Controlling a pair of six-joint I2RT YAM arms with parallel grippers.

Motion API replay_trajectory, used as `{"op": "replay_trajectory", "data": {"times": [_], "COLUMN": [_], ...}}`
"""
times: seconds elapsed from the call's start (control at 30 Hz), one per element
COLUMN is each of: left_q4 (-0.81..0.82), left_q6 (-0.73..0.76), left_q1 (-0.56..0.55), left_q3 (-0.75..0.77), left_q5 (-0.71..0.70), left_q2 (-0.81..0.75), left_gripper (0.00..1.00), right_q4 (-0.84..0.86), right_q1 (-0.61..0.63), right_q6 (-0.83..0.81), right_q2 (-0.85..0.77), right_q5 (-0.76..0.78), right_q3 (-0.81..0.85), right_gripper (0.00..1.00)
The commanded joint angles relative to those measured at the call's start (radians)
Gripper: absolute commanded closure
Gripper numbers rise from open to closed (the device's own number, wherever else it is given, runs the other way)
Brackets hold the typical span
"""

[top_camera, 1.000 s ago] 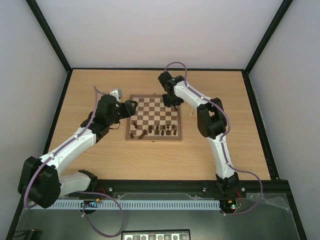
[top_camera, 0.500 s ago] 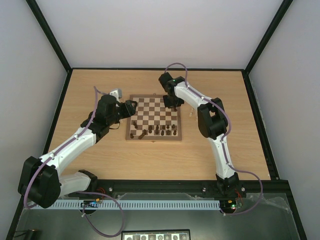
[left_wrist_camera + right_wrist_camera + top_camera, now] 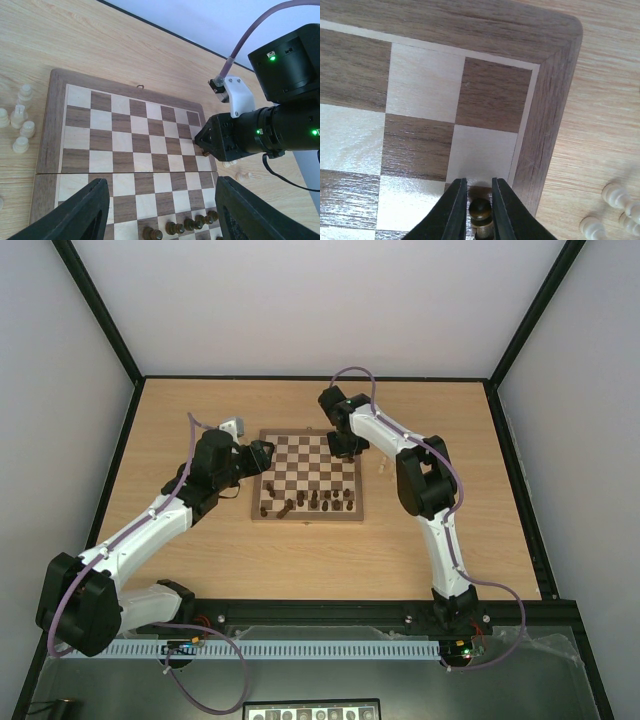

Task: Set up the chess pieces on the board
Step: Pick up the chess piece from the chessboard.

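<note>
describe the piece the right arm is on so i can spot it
On the chessboard, look toward the far right corner, under the right gripper. The dark chess piece sits between its fingertips, the only dark one up there; the other dark pieces crowd the near rows.

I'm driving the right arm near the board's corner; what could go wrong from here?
The right gripper closely flanks the dark piece's small rounded head; it may squirt out or topple.
Cream pieces stand just off the board's edge beside it; a sideways swing could knock them.

Overhead wide; wrist views close; all share board (image 3: pixel 300 465).
</note>
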Motion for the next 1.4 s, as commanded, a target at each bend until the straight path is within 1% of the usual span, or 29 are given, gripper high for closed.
{"op": "replay_trajectory", "data": {"times": [0.0, 0.07, 0.5, 0.53, 0.6, 0.63, 0.77, 0.9, 1.23, 1.37], "left_q4": [0.005, 0.005, -0.002, -0.003, -0.005, -0.006, -0.011, -0.012, -0.012, -0.01], "left_q6": [-0.002, -0.001, 0.002, 0.001, 0.002, 0.002, 0.003, 0.003, 0.001, 0.0], "left_q1": [0.009, 0.009, 0.009, 0.008, 0.009, 0.009, 0.009, 0.009, 0.009, 0.009], "left_q3": [0.006, 0.005, 0.007, 0.006, 0.008, 0.008, 0.009, 0.009, 0.01, 0.007], "left_q5": [0.011, 0.011, 0.01, 0.01, 0.01, 0.009, 0.007, 0.007, 0.009, 0.007], "left_q2": [-0.015, -0.015, -0.024, -0.024, -0.026, -0.028, -0.033, -0.032, -0.032, -0.033], "left_gripper": [0.4, 0.4, 0.4, 0.4, 0.4, 0.4, 0.4, 0.4, 0.4, 0.4], "right_q4": [-0.063, -0.062, -0.038, -0.035, -0.042, -0.044, -0.044, -0.039, -0.042, -0.039], "right_q1": [-0.003, -0.003, -0.004, -0.004, -0.005, -0.005, -0.004, -0.004, -0.006, -0.006], "right_q6": [-0.01, -0.011, -0.009, -0.01, -0.01, -0.01, -0.013, -0.015, -0.012, -0.016], "right_q2": [-0.019, -0.018, -0.036, -0.038, -0.033, -0.031, -0.029, -0.037, -0.051, -0.044], "right_q5": [0.001, -0.003, -0.009, -0.014, -0.018, -0.014, -0.019, -0.019, 0.014, 0.01], "right_q3": [-0.031, -0.03, -0.029, -0.032, -0.023, -0.023, -0.033, -0.053, -0.093, -0.086], "right_gripper": [0.85, 0.91, 0.96, 0.94, 0.76, 0.74, 0.74, 0.79, 0.77, 0.85]}}
